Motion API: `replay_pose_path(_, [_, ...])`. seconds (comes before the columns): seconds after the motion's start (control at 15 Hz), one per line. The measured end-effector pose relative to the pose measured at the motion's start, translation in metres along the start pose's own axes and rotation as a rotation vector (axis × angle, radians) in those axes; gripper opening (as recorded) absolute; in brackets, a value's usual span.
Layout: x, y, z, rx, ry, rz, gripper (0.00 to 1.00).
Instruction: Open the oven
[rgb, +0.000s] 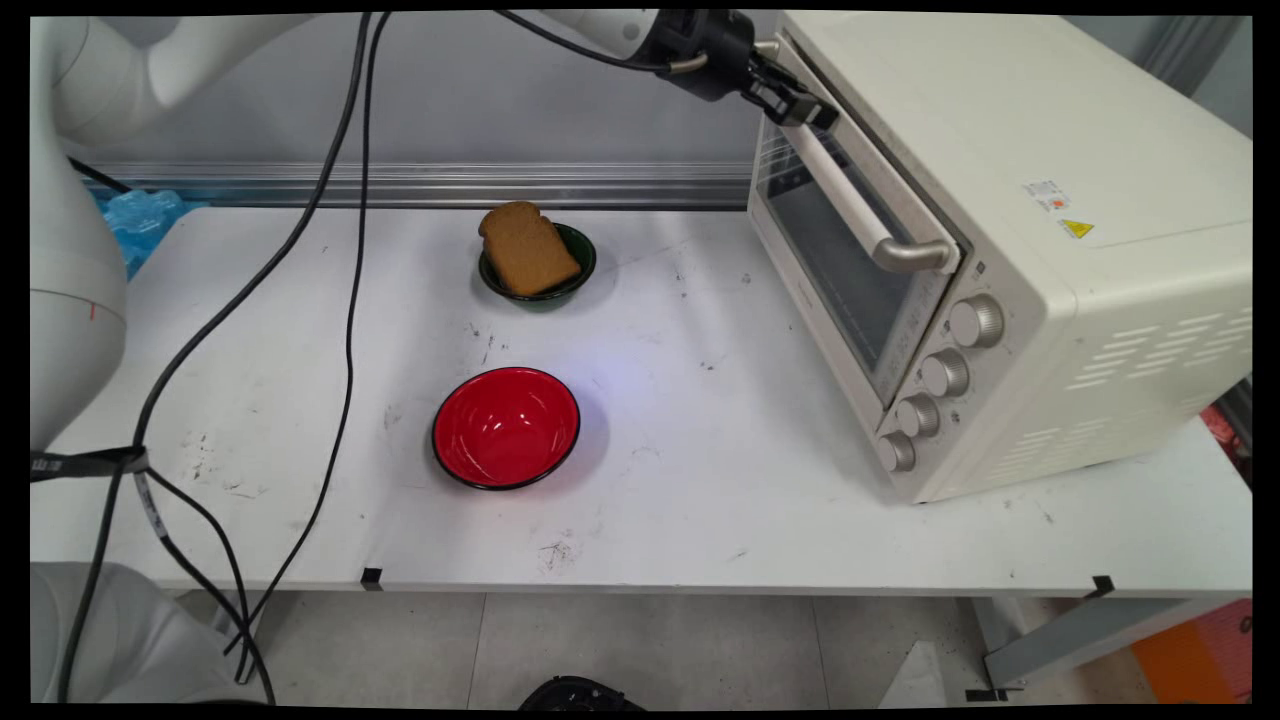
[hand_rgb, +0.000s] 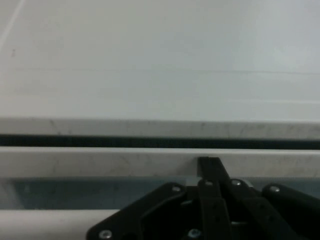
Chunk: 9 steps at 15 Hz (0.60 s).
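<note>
The gripper (rgb: 800, 103) pressed against the shut toaster oven door's (rgb: 835, 250) top edge, above its handle (rgb: 860, 215), fingers together. Bread (rgb: 527, 250) sat in the green bowl (rgb: 585, 262); red bowl (rgb: 506, 427) empty on the counter (rgb: 700, 500).

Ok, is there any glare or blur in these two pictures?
Main view: sharp, with small glints inside the glossy red bowl and pale reflection on the cream toaster oven's glass door. Hand view: soft all over, the black gripper close against the oven's top edge.
</note>
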Motion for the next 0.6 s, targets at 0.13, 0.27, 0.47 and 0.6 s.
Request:
replay_pose_path(0.13, [-0.003, -0.001, -0.006, -0.007, -0.009, 0.006, 0.0])
replay_pose_path(0.27, [-0.007, -0.001, -0.012, -0.012, -0.018, 0.01, 0.0])
replay_pose_path(0.47, [-0.011, -0.001, -0.021, -0.019, -0.03, 0.014, 0.0])
replay_pose_path(0.6, [-0.014, -0.001, -0.027, -0.025, -0.041, 0.018, 0.0])
